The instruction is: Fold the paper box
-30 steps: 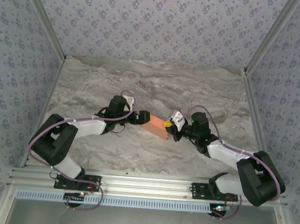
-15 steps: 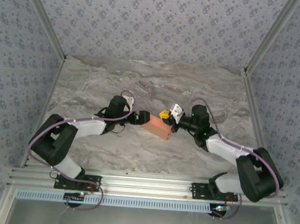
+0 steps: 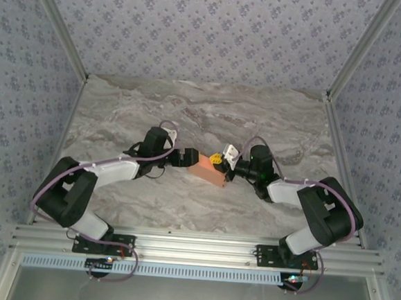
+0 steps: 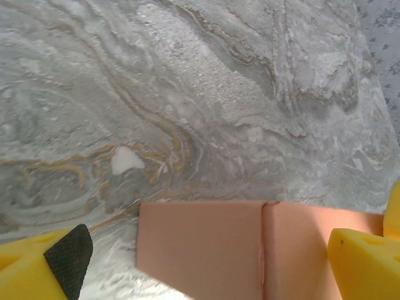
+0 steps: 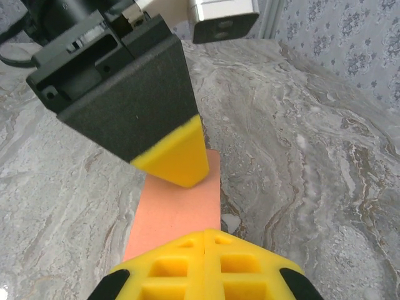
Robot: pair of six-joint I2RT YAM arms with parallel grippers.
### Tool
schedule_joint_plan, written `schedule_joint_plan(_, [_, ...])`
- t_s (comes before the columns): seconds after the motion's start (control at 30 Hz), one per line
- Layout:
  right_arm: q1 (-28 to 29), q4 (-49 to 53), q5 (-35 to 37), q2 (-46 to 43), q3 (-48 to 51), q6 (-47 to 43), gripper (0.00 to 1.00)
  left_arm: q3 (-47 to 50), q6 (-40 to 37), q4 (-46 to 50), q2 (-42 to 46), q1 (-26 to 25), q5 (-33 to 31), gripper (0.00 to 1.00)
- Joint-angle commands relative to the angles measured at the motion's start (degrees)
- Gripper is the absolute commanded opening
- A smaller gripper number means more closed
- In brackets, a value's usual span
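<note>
— What lies on the marble surface (image 3: 203, 115)?
— The paper box (image 3: 206, 172), mid-surface between both arms. The left gripper (image 3: 184, 158) is spread wide astride one end, and the right gripper (image 3: 218, 160) is pinched together, empty, at the other

The top camera is sitting high above and behind my two bases, looking down and forward over the whole marble table (image 3: 119, 123) from far off. My left wrist camera is staring slantwise down, very close over the paper box (image 4: 206, 244). My right wrist camera is looking low along that same box toward my left gripper (image 3: 189, 160), so all three are sharing the box.
</note>
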State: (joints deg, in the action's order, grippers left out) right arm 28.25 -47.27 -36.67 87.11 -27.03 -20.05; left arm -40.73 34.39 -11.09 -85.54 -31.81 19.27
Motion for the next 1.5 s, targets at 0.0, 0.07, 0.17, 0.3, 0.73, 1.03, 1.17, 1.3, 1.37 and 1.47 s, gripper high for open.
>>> schedule_joint_plan(0.0, [0.1, 8.4, 1.3, 1.6, 2.2, -3.3, 0.01, -1.9, -0.7, 5.8, 4.7, 1.9, -1.8, 0.99])
schedule_joint_plan(0.07, [0.1, 8.7, 1.3, 1.6, 2.2, -3.6, 0.01, -2.0, -1.8, 7.0, 6.8, 2.3, -2.8, 0.99])
schedule_joint_plan(0.17, [0.1, 9.5, 1.3, 1.5, 1.8, -4.2, 0.01, -1.4, -3.7, 6.9, 7.9, 2.3, -3.4, 0.99])
schedule_joint_plan(0.3, [0.0, 11.1, 0.7, 1.6, 1.4, -5.0, 0.01, 0.0, -3.6, 4.4, 6.1, 2.2, -2.3, 0.99])
schedule_joint_plan(0.73, [-0.5, 15.2, -1.1, -0.9, 0.3, -5.0, 0.02, 6.9, -2.7, -3.7, -5.0, 1.2, -5.8, 0.97])
schedule_joint_plan(1.03, [1.4, 25.2, 2.9, -12.1, -5.6, -2.7, 0.40, 4.7, -4.9, 1.0, -3.1, 0.5, -8.1, 0.97])
schedule_joint_plan(1.17, [2.8, 40.5, 4.8, -16.2, -11.7, -5.0, 0.51, 4.2, -4.8, 1.6, -3.0, 0.4, -8.2, 0.96])
schedule_joint_plan(1.3, [6.6, 53.0, 11.2, -14.3, -16.5, -9.5, 0.57, 4.1, -4.6, 1.6, -3.2, 0.3, -8.3, 0.97])
schedule_joint_plan(1.37, [7.3, 53.2, 14.8, -12.7, -16.6, -8.8, 0.58, 3.9, -4.7, 1.8, -2.9, 0.3, -8.4, 0.97])
schedule_joint_plan(1.47, [8.0, 49.8, 20.2, -11.8, -15.3, -5.5, 0.60, 3.8, -4.8, 2.4, -2.5, 0.3, -8.8, 0.97])
